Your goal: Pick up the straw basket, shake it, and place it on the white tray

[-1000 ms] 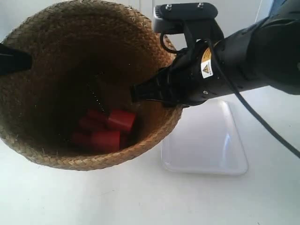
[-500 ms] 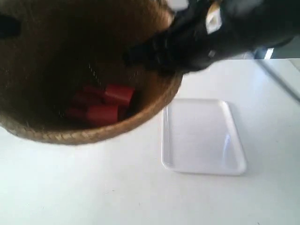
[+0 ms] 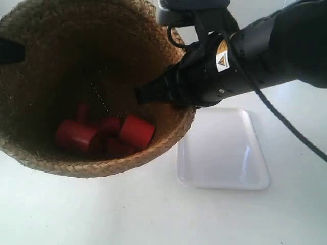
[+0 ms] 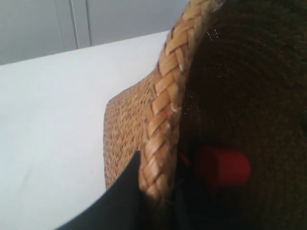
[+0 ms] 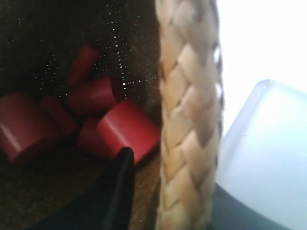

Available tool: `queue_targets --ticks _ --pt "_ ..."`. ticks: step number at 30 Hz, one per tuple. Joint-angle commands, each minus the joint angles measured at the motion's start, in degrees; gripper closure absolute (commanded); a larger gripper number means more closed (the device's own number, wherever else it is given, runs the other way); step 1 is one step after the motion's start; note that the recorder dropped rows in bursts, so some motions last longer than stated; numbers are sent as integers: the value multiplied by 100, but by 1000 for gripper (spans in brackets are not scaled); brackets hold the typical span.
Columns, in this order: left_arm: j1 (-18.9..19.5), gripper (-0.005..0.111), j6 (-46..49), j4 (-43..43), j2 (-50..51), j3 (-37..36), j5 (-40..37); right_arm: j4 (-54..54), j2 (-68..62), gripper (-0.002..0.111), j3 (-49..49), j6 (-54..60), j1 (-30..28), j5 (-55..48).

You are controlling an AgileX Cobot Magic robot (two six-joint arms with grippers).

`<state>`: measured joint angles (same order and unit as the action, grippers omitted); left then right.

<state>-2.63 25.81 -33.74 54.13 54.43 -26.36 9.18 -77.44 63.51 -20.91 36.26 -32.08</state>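
The straw basket (image 3: 61, 35) hangs in the air, tilted so that its dark inside faces the exterior camera, with both grippers holding it. My right gripper (image 3: 152, 95) is shut on the braided rim (image 5: 189, 110), one black finger (image 5: 120, 187) inside the wall. At the opposite side my left gripper (image 3: 9, 51) is shut on the rim (image 4: 163, 120), with a black finger (image 4: 125, 189) outside it. Several red cylinders (image 3: 135, 131) lie loose at the bottom of the basket. The white tray (image 3: 225, 150) lies flat on the table, below and beside the basket's right-hand rim.
The white tabletop (image 3: 153, 214) spreads under the basket and around the tray. A black cable (image 3: 278, 120) runs from the right arm across the space above the tray. Pale wall panels (image 4: 72, 24) stand behind the table.
The basket jerked up half a second ago and has come back down. The red cylinders inside have tumbled and spread toward the left. Both grippers kept their hold on the rim.
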Motion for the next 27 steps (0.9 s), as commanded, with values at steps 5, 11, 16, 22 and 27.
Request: queue_targets --ticks 5,11,16,22,27 --pt "16 107 104 -180 -80 96 151 117 14 108 39 115 -30 15" --pt "16 107 117 -180 -69 -47 133 79 -184 108 39 115 -30 15" --pt "16 107 117 -180 -69 -360 248 71 -232 108 39 115 -30 99" --pt "16 107 95 -224 -171 -96 351 -12 -48 108 461 340 -30 -348" --pt "16 107 126 -374 -661 1181 -447 -526 1020 108 1531 939 143 -729"
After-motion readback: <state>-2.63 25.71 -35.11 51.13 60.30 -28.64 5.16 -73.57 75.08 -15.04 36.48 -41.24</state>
